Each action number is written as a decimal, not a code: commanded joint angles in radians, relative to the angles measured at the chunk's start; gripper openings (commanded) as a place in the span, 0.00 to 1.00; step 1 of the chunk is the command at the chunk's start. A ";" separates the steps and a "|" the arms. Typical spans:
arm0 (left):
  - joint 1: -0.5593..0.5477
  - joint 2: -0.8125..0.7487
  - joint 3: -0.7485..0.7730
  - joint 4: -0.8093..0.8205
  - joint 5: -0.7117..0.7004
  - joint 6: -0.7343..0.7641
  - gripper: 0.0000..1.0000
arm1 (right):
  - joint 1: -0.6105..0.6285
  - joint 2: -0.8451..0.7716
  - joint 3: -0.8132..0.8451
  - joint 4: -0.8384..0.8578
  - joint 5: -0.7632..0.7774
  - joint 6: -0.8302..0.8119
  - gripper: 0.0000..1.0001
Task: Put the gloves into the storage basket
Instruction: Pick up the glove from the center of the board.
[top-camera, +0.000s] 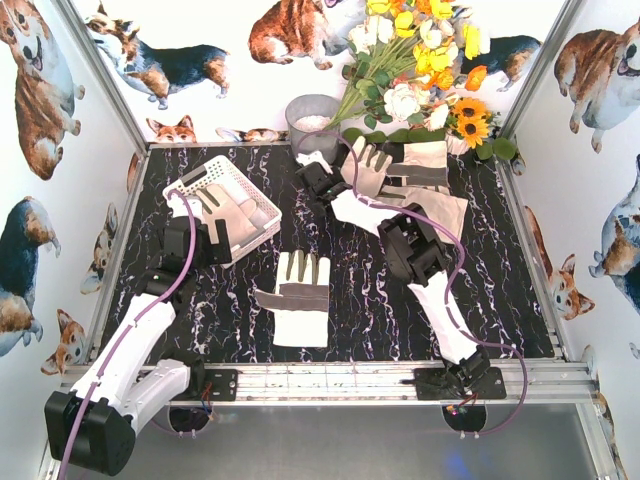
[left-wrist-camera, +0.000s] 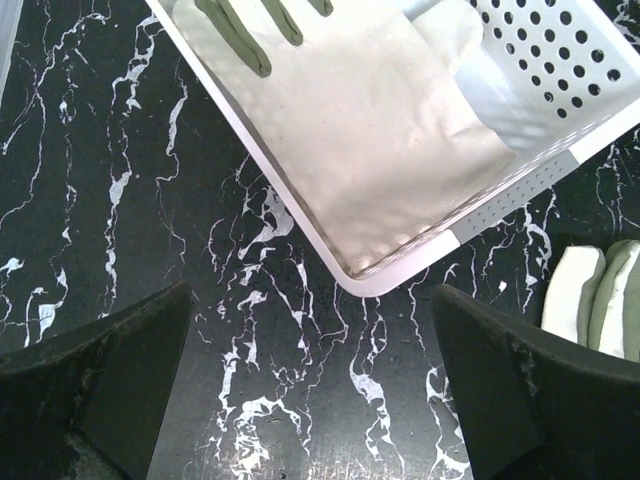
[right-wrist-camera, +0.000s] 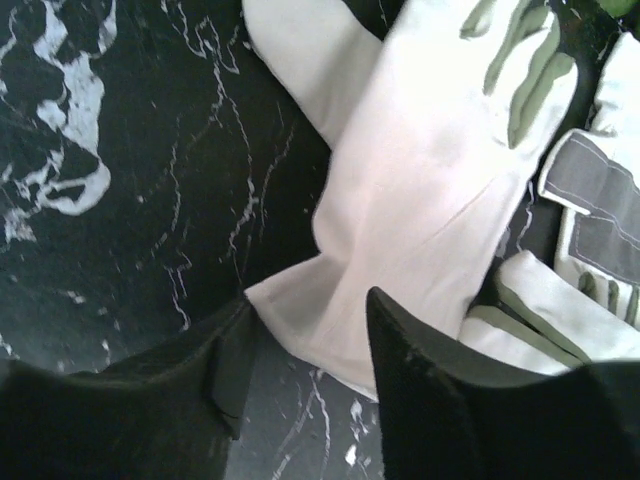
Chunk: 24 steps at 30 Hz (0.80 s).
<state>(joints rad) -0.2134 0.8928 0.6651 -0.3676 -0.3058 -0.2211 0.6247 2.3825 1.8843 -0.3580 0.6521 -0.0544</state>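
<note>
Your table (top-camera: 400, 300) is black marble-patterned. On it, the storage basket (top-camera: 262, 228) sits at rear left, turned at an angle, and one glove (left-wrist-camera: 380, 130) lies flat inside it. A second glove (top-camera: 300, 298) lies palm down at the table's centre, well apart from the basket. The remaining gloves (top-camera: 420, 165) overlap in a heap at rear right, below the flowers (top-camera: 420, 60) and beside the grey bucket (top-camera: 312, 122). Your left gripper (left-wrist-camera: 310, 300) hangs over bare table just short of the basket's near corner; its jaws are spread wide and it holds nothing. Your right gripper (right-wrist-camera: 310, 330) is over the cuff of the pale glove (right-wrist-camera: 420, 200) at the heap's left edge. Its jaws are about half apart, one finger at the cuff's corner and the other overlapping the fabric. You cannot tell from these views whether either finger touches the fabric.
</note>
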 joint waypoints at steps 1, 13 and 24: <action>0.012 -0.014 0.004 0.039 0.031 0.017 1.00 | 0.000 0.082 0.099 0.073 0.043 -0.060 0.37; 0.012 -0.030 0.002 0.048 0.059 0.021 1.00 | 0.005 -0.232 -0.003 0.006 -0.049 0.044 0.00; 0.012 -0.060 -0.007 0.068 0.102 0.028 1.00 | -0.004 -0.853 -0.408 -0.059 -0.272 0.537 0.00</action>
<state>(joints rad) -0.2123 0.8429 0.6640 -0.3302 -0.2241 -0.2043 0.6266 1.7096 1.6238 -0.4358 0.4503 0.2237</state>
